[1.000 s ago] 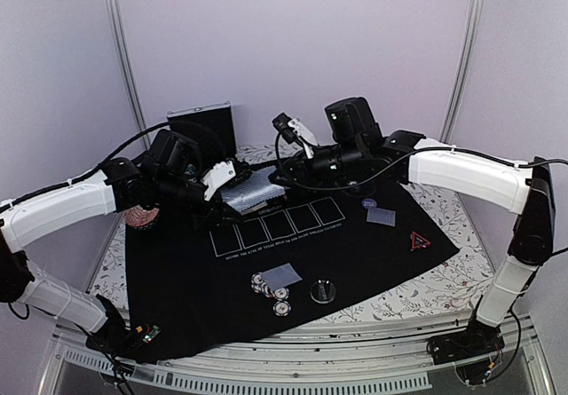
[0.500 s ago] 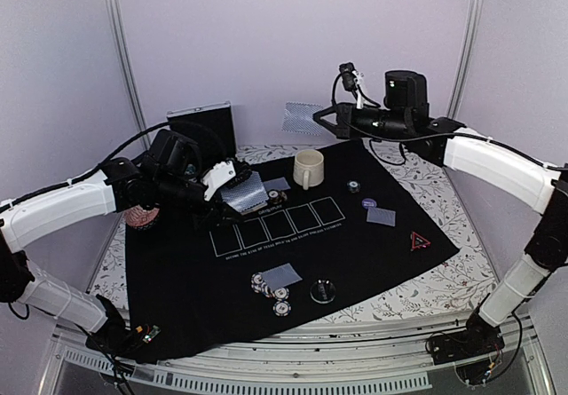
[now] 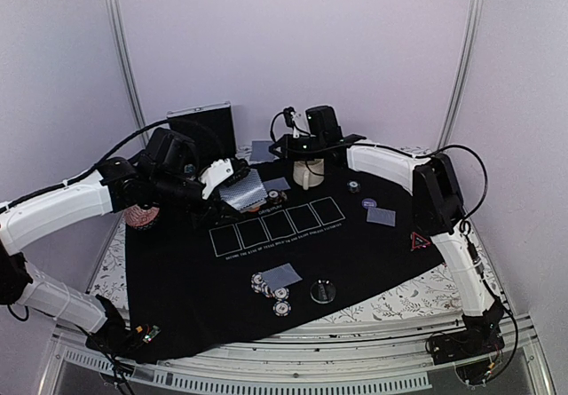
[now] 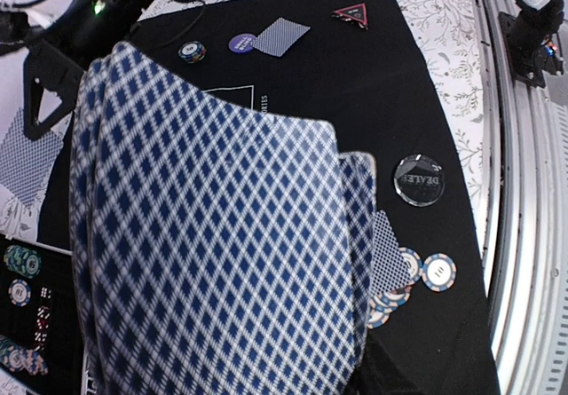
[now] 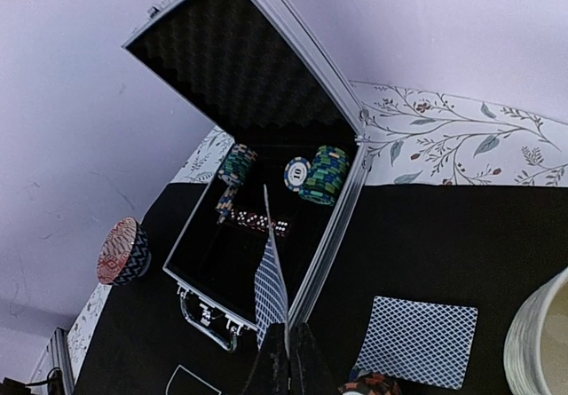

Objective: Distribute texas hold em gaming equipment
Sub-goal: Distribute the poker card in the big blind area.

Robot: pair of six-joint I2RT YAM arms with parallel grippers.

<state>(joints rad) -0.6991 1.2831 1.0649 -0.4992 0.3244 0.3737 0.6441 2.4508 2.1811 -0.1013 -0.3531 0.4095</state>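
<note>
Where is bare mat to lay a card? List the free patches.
Free: the mat's near-left corner, left of the chip pile; the strip between the dealer disc and the triangle. Crowded: the far edge round the mug and case.

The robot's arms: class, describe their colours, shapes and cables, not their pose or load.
The left arm and right arm share white tubular shells between bulky black joints, each trailed by a loose black cable. The left gripper has white finger pieces; the right gripper has slim dark fingers. No markings are legible.
</note>
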